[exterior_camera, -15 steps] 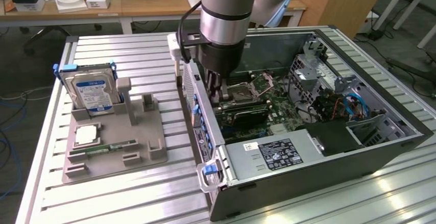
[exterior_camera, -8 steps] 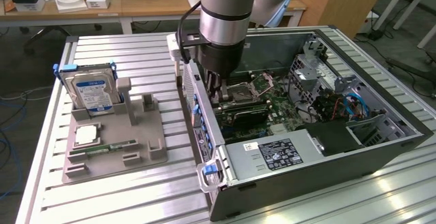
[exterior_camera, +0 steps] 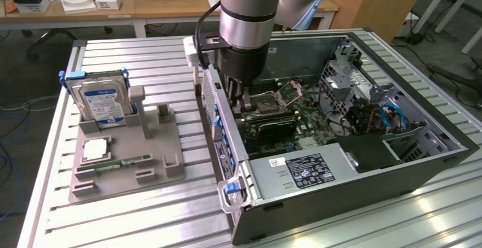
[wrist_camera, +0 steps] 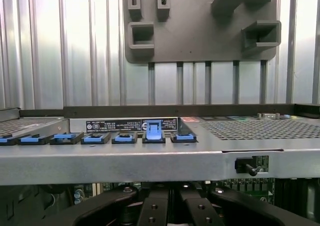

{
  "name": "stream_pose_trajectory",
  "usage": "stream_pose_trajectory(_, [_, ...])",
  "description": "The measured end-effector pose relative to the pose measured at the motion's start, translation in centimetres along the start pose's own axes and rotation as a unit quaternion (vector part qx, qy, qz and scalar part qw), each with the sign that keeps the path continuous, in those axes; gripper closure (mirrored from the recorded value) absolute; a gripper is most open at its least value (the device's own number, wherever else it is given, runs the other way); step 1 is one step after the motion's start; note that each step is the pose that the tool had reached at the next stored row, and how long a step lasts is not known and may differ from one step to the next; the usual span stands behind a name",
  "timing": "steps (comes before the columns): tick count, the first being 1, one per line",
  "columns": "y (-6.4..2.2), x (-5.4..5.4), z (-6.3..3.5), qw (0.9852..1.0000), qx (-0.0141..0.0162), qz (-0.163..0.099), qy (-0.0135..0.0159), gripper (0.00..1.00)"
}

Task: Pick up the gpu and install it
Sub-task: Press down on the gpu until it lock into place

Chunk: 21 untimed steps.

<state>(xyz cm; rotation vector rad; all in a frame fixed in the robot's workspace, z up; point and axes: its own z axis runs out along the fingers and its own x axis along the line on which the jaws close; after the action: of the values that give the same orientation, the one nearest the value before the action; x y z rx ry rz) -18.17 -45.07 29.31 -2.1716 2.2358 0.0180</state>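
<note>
gripper [exterior_camera: 242, 108] fingers pressed together, deep inside the boxy metal computer case [exterior_camera: 421, 166], over the green motherboard [exterior_camera: 305, 125].

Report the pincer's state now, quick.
Pincer: shut, down inside the open computer case over the motherboard; whether it holds anything cannot be told.

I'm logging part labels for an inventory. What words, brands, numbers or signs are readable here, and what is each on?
No text reads clearly enough to quote.
Hard drive, blue and white label: print too small to read.
Power supply, black rating label with white print: blurred.
Computer case, black sticker by the blue latches: white print too small to read.
CPU and RAM stick on the grey tray: no legible markings.
</note>
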Motion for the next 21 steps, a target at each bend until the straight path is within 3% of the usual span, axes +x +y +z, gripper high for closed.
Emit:
stream_pose_trajectory(11, [0.21, -0.1, 0.55, 1.0000, -0.0001, 0.000, 0.0001, 0.90])
stream_pose_trajectory(16, [0.09, -0.1, 0.20, 1.0000, -0.0003, 0.000, -0.0003, 0.90])
stream_pose_trajectory(18, [-0.20, -0.1, 0.17, 1.0000, -0.0006, 0.000, 0.0002, 0.90])
stream_pose_trajectory(21, [-1.33, -0.1, 0.21, 1.0000, -0.0008, 0.000, 0.0000, 0.90])
